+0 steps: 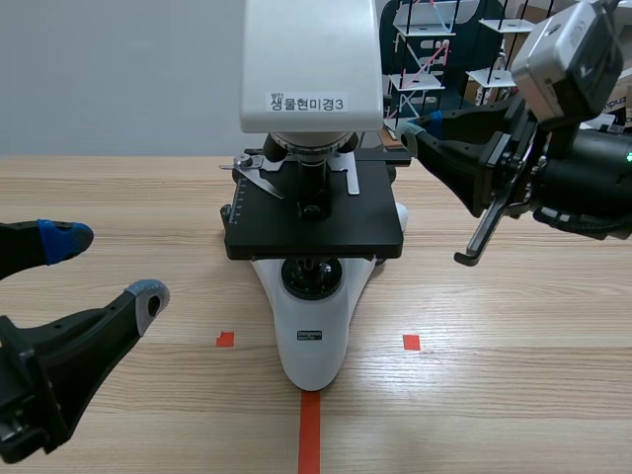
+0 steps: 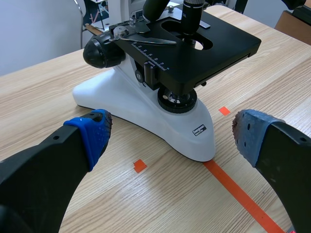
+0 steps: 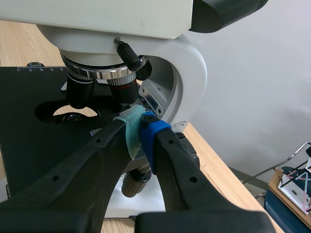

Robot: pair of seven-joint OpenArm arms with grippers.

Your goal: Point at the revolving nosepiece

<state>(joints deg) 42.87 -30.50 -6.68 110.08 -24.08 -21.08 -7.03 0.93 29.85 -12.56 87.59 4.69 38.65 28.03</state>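
A white microscope (image 1: 314, 336) with a black stage (image 1: 370, 222) stands at the table's middle. Its revolving nosepiece (image 1: 308, 148), a silver-ringed turret with black objectives, sits under the white head. In the right wrist view the nosepiece (image 3: 99, 74) is just ahead of my right gripper (image 3: 141, 130), whose green and blue pads are pressed together, shut on nothing. This right gripper (image 1: 415, 136) is raised beside the microscope's arm, tips aimed at the turret. My left gripper (image 1: 107, 267) rests low at the near left, open and holding nothing, with the microscope base (image 2: 146, 104) ahead of it.
The black focus knob (image 2: 102, 51) juts from the microscope's side toward my left arm. A metal stage clip (image 1: 259, 178) lies on the stage. Wire-frame models (image 1: 434, 59) stand at the back right. Orange tape marks (image 1: 310, 430) lie in front of the base.
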